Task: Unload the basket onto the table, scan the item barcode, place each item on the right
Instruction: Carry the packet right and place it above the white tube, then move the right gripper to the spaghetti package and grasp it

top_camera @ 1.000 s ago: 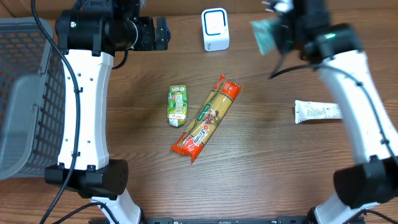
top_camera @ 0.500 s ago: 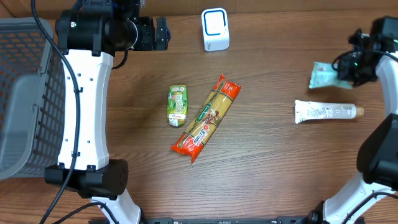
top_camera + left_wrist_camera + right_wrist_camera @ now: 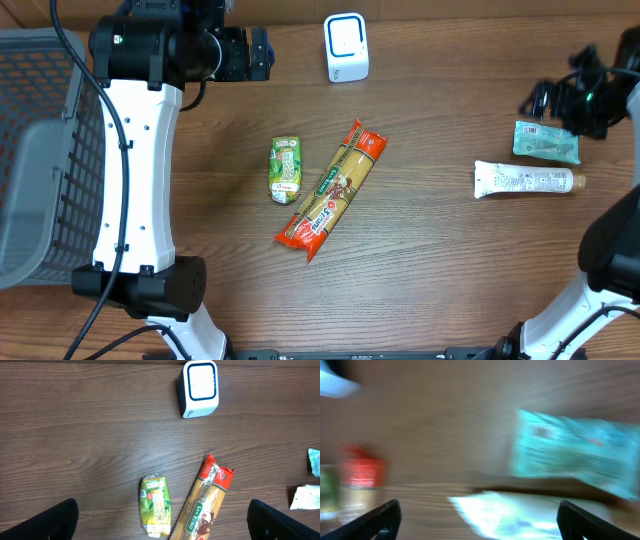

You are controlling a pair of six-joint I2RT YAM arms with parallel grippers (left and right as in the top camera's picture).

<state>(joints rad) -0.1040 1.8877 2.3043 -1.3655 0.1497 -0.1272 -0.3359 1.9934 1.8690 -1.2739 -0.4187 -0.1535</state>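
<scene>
The white barcode scanner (image 3: 346, 47) stands at the table's far edge; the left wrist view shows the scanner (image 3: 199, 388) too. A teal packet (image 3: 545, 141) lies flat at the right, just behind a white tube (image 3: 527, 180). My right gripper (image 3: 552, 100) hovers just above and behind the packet, open and holding nothing. Its wrist view is blurred, with the teal packet (image 3: 575, 452) and the tube (image 3: 520, 515) below the spread fingers (image 3: 380, 520). My left gripper (image 3: 162, 522) is open and empty, high at the back left.
A green packet (image 3: 285, 169) and a long red-ended pasta packet (image 3: 332, 188) lie side by side mid-table. A grey mesh basket (image 3: 40, 150) stands at the left edge. The left arm's white links run down the left side.
My right gripper swung from beside the scanner to the right side with the teal packet, opened and let it go. The packet now lies on the table. The left arm stayed still.
</scene>
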